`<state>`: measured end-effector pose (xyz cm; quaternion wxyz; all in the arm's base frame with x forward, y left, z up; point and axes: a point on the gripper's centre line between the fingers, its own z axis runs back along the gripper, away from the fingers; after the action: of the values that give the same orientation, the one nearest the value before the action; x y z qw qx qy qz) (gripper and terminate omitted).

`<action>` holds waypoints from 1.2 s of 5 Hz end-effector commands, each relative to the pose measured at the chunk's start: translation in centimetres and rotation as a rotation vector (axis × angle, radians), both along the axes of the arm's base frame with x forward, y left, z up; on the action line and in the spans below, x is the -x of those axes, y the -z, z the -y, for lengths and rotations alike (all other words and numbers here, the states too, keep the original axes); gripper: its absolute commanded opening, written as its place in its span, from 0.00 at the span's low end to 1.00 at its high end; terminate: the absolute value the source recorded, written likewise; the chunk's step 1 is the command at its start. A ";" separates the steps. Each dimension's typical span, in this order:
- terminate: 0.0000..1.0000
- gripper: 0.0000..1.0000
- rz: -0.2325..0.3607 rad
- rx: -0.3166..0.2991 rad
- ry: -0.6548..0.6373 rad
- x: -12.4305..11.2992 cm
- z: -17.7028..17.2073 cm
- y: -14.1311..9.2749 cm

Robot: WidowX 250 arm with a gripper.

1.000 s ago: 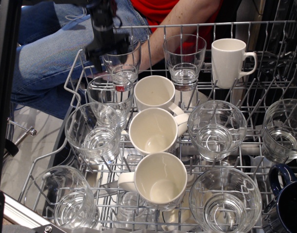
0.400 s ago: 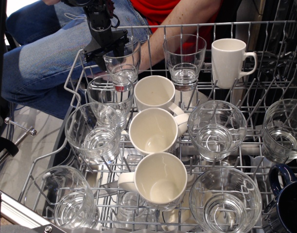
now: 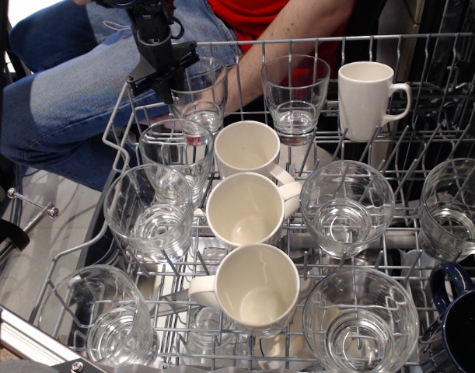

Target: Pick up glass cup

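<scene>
**Tight quarters around the back-left corner of the rack**

The glass cup point(image 3: 200, 99) sits hemmed in: a rounder glass point(image 3: 175, 153) crowds it just in front, a white mug point(image 3: 249, 148) sits close at its front right, and the rack's wire rim point(image 3: 117, 116) runs along its left. The gripper point(image 3: 169, 74) is right at the cup's left rim. Between the cup and the next tall glass point(image 3: 295, 93) there's an open lane, and above the rims it's free air.

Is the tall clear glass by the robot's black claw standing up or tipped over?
Standing up: the tall clear glass has its rim on top.
</scene>
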<state>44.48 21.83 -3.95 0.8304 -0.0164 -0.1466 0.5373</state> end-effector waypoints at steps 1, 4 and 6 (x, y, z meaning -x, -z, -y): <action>0.00 0.00 0.020 -0.013 -0.008 -1.8 -0.3 -4.3; 0.00 0.00 -0.025 -0.014 -0.055 -3.1 -0.6 -12.4; 0.00 0.00 0.075 -0.131 0.065 -0.3 0.4 -14.1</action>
<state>43.06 20.57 2.84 0.8595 0.0149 -0.1278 0.4946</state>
